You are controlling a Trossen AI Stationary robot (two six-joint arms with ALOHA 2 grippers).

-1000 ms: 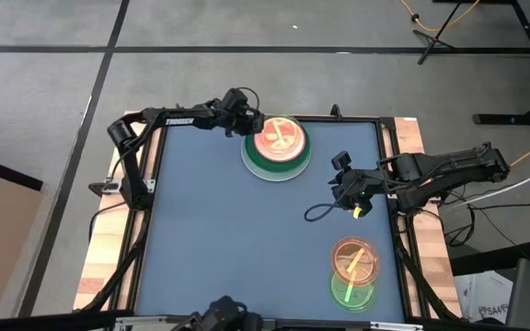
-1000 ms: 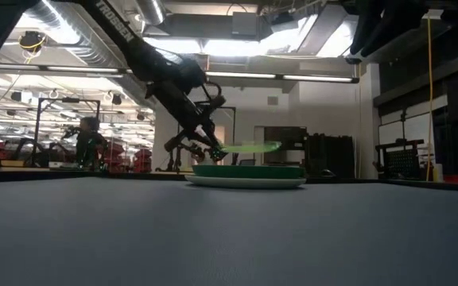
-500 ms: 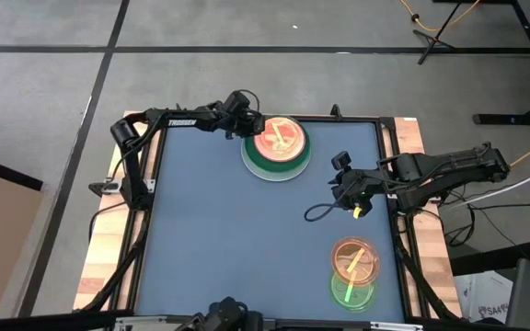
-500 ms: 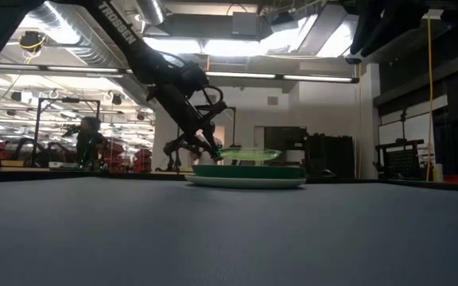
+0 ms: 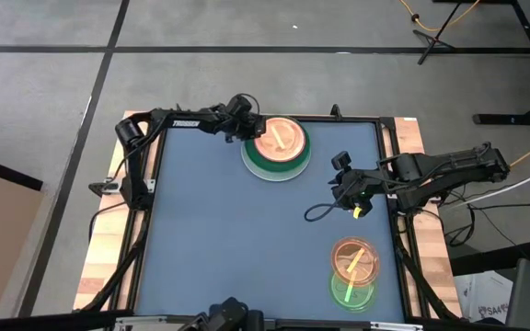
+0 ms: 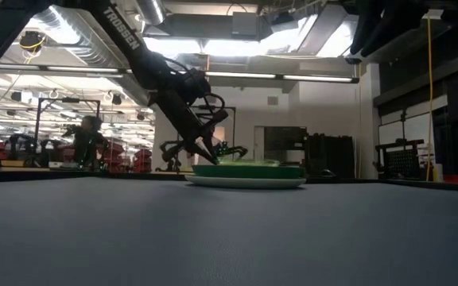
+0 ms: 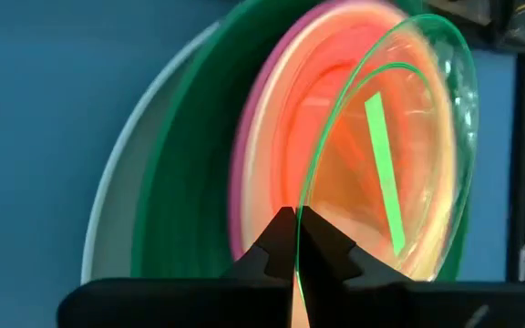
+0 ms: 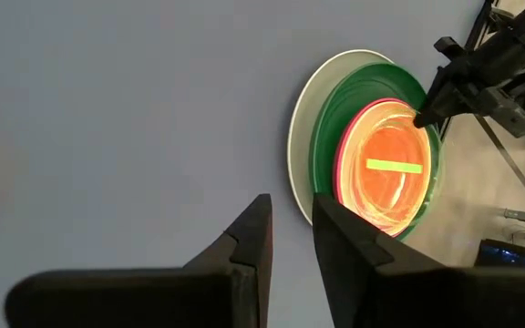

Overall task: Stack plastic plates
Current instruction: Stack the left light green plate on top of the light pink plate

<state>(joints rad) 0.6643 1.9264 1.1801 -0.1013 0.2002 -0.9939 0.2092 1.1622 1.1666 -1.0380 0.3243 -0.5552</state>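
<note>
A stack of plastic plates (image 5: 276, 147) sits near the table's far edge: a pale plate at the bottom, then dark green, then pink. A translucent green plate with a green stripe (image 7: 381, 137) lies on top. My left gripper (image 5: 249, 131) is at the stack's left far side, shut on that top plate. In the low view the stack (image 6: 249, 175) sits flat on the table. My right gripper (image 5: 340, 190) hovers open near the right edge and holds nothing. Its wrist view shows the stack (image 8: 372, 155) farther off. My left gripper pinches the translucent green plate's rim (image 7: 297, 226) between its two fingertips, a single plate edge. The fingers (image 6: 211, 151) slant down from the table's left far side. The plate rests nearly flat on the stack below it.
Two small translucent plates lie at the near right corner, an orange one (image 5: 354, 259) overlapping a green one (image 5: 351, 291). A dark cable loop (image 5: 317, 213) hangs in the air from my right gripper. The mat's middle and left are bare.
My left gripper has moved down with the translucent green plate. The plate was tilted, its free edge raised above the stack. It has come down level and now lies on the stack. The gripper stays shut on its rim.
</note>
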